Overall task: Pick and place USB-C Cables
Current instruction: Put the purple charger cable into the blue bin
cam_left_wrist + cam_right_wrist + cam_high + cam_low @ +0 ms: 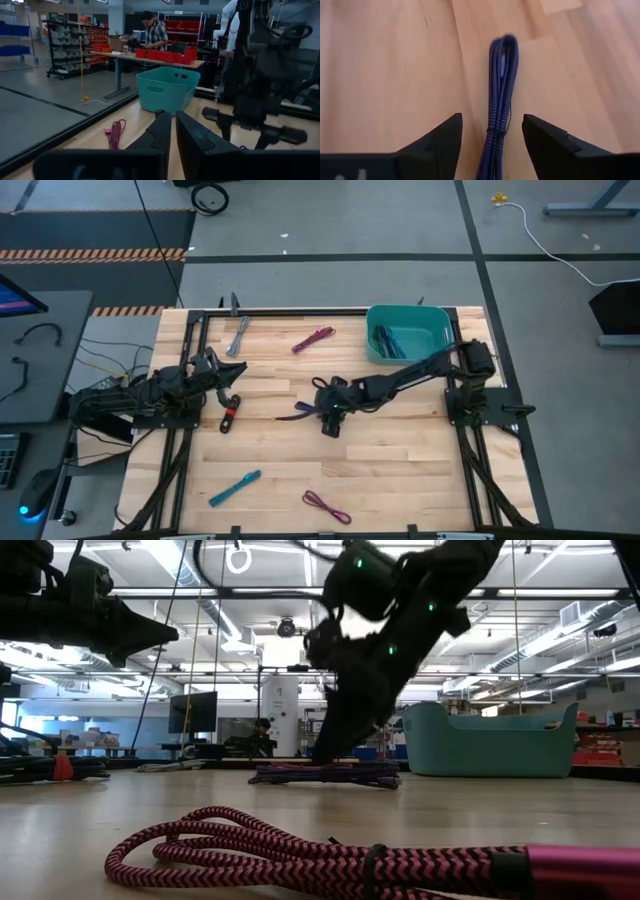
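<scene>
A purple bundled cable (pixel 297 412) lies flat on the wooden table near its middle. My right gripper (pixel 325 412) hangs over one end of it, pointing down. In the right wrist view it (pixel 492 132) is open, one finger on either side of the purple cable (pixel 500 95), touching nothing that I can see. The low view shows the cable (pixel 325 775) resting on the table under that gripper (pixel 335 745). My left gripper (pixel 233 373) waits at the table's left, shut (pixel 173 132) and holding nothing.
A teal bin (pixel 440 330) at the far right holds several cables. Loose on the table are a magenta cable (pixel 313 339), a grey one (pixel 238 335), a black one with a red strap (pixel 229 418), a teal one (pixel 235 488) and a magenta one (pixel 327 506) near the near edge.
</scene>
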